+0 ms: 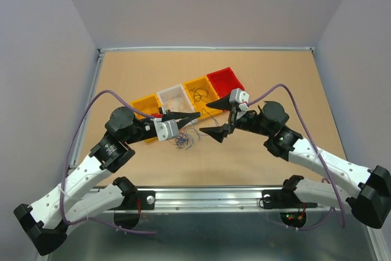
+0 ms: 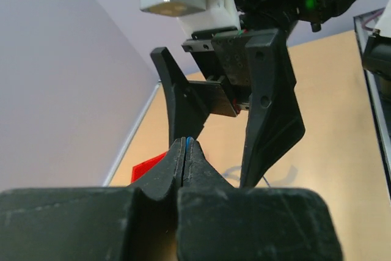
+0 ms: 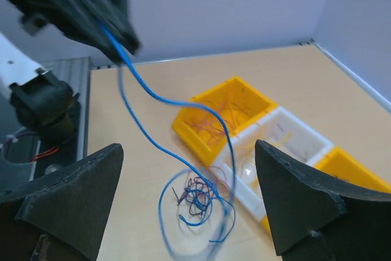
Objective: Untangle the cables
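The left pincer was pressed fully together, its two black, matte, tapering fingers meeting in a thin seam. A hair-thin blue cable was nipped in that seam, showing only as a blue fleck at the tips in the left wrist view. From there the glossy strand dropped in loose, springy curves towards the table.

Facing it tip to tip, the right pincer stood wide apart and held nothing. Its fingers were broad, dull black wedges with scuffed, slightly grainy faces, and the blue strand hung between and beyond them without touching either.

Below the two pincers, slightly to the left pincer's side, the blue strand ran into the wad of cables. This was a small, flat snarl of blue-purple and dark loops with a few reddish threads, lying on the smooth, tan table.

Beyond the pincers stood a slanting row of shallow, square, hard-walled plastic bins touching side by side. They were a yellow bin strewn with fine orange wires, a white bin, a second yellow bin holding curled black wires, and a red bin.
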Robot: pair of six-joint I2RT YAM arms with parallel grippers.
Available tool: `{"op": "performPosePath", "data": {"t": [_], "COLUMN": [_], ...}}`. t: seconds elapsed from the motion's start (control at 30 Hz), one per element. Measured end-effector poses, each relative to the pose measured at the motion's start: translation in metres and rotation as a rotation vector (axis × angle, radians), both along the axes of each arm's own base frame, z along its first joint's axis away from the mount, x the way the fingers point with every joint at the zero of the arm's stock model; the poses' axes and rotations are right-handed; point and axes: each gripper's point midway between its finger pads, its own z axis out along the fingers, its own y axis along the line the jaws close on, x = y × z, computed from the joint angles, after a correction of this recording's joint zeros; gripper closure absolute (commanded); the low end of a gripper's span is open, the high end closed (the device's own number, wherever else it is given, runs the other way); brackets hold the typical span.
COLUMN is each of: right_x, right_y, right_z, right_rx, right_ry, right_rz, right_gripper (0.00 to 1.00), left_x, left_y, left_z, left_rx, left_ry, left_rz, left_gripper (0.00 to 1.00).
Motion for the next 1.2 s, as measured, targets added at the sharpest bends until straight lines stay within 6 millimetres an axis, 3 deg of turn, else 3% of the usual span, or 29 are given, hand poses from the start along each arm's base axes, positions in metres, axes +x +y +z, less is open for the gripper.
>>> {"op": "performPosePath", "data": {"t": [0.13, 0.3, 0.5, 0.67, 0.77, 0.9, 0.97, 1.03, 1.2], "right_x": [-0.013, -0.018, -0.015, -0.014, -0.016, -0.015, -0.012, -0.008, 0.007], "right_y": [0.007, 0.018, 0.029, 0.037, 0.043, 0.049, 0.051, 0.051, 0.047], "right_z": [0.006, -0.010, -0.041, -0.043, -0.038, -0.037, -0.038, -0.038, -0.039], "right_rx": [0.015, -0.015, -0.078, -0.097, -0.093, -0.094, -0.098, -0.100, -0.103], "right_ry": [-0.052, -0.051, -0.002, 0.000, -0.015, -0.015, -0.007, -0.005, 0.026], "right_rz": [0.095, 0.173, 0.216, 0.236, 0.249, 0.244, 0.235, 0.214, 0.114], "right_gripper": [0.09, 0.23, 0.26, 0.26, 0.36, 0.75, 0.81, 0.92, 0.99], "left_x": [0.002, 0.003, 0.003, 0.012, 0.019, 0.030, 0.037, 0.043, 0.068], "left_y": [-0.010, -0.016, -0.016, -0.014, -0.011, -0.004, 0.000, 0.003, 0.009], "left_z": [-0.018, -0.038, -0.033, -0.022, -0.012, 0.002, 0.005, 0.007, 0.002], "left_rx": [0.057, 0.113, 0.100, 0.046, -0.005, -0.081, -0.110, -0.127, -0.147], "left_ry": [0.043, 0.094, 0.102, 0.127, 0.135, 0.147, 0.157, 0.168, 0.198], "left_rz": [-0.039, -0.063, -0.065, -0.004, 0.042, 0.120, 0.163, 0.201, 0.318], "left_gripper": [1.00, 1.00, 1.00, 1.00, 1.00, 1.00, 1.00, 1.00, 1.00]}}
